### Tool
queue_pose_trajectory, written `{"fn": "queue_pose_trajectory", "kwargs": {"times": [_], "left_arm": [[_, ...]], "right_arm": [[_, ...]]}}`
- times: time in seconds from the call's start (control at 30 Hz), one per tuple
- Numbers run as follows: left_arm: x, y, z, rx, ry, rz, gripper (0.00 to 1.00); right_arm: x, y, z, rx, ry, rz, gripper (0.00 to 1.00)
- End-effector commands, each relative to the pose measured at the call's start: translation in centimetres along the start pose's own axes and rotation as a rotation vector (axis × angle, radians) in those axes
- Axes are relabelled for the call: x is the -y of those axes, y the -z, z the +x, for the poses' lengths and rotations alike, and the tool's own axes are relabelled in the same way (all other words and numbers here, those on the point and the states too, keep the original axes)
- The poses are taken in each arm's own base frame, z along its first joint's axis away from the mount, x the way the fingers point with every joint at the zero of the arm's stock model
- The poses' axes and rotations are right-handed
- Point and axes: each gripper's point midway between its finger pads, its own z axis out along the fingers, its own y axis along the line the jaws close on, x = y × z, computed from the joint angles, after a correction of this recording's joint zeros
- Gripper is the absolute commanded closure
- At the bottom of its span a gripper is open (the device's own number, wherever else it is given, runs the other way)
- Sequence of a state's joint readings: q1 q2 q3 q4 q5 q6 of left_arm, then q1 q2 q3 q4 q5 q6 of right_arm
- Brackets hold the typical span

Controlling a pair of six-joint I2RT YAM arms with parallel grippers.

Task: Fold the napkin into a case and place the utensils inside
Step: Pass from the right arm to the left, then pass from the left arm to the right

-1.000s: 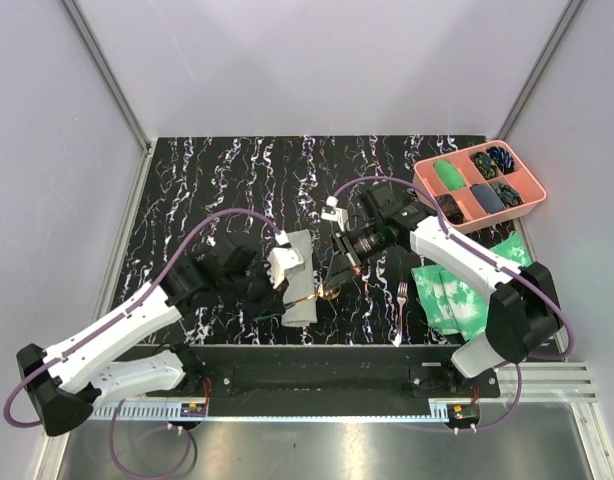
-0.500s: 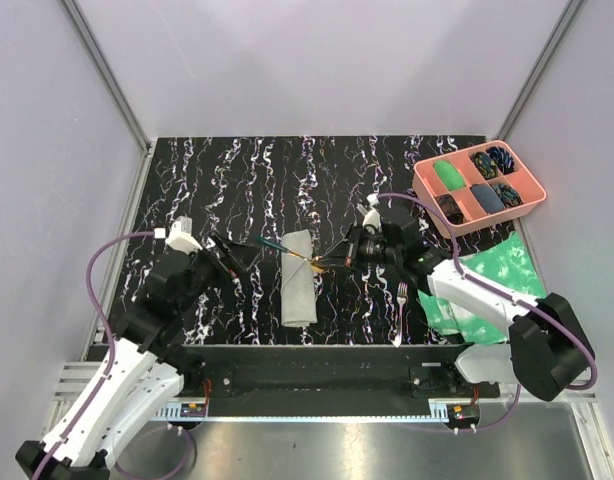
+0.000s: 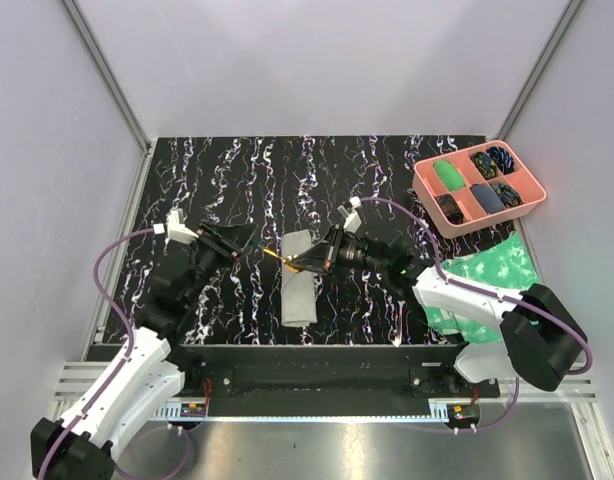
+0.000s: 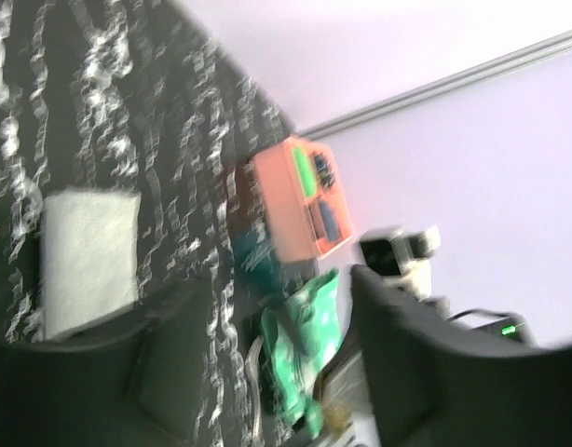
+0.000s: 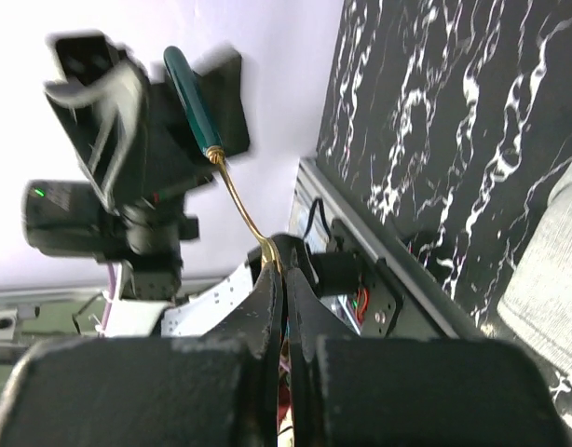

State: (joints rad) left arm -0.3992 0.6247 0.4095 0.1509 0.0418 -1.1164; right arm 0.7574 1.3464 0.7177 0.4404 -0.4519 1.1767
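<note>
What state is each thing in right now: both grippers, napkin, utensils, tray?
left gripper: open, empty.
right gripper: shut on the teal-handled utensil.
teal-handled utensil: held off the table, not in the napkin.
napkin: folded into a narrow strip, flat on the table.
fork: loose on the table, right of the napkin.
pink tray: compartments filled.

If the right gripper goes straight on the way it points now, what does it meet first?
Probably the open left gripper, which faces it. The held utensil would touch first, with its teal handle. Heights are hard to judge.
</note>
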Motion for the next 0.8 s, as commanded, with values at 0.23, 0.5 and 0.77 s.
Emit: {"fn": "queue_pose_trajectory", "kwargs": {"times": [0.23, 0.5, 0.77], "left_arm": [[7.4, 0.1, 3.8, -0.412, -0.142, 0.474, 1.00], [6.1, 0.9, 6.3, -0.629, -0.186, 0.532, 1.00], [5.6, 0.9, 6.4, -0.693, -0.234, 0.522, 1.00]], "right_arm": [[-0.7, 0.0, 4.8, -0.281, 0.156, -0.042, 0.60], [1.2, 1.4, 7.5, -0.434, 0.174, -0.027, 0.82], [2.0, 2.6, 8.3, -0.449, 0.186, -0.013, 0.69]]}}
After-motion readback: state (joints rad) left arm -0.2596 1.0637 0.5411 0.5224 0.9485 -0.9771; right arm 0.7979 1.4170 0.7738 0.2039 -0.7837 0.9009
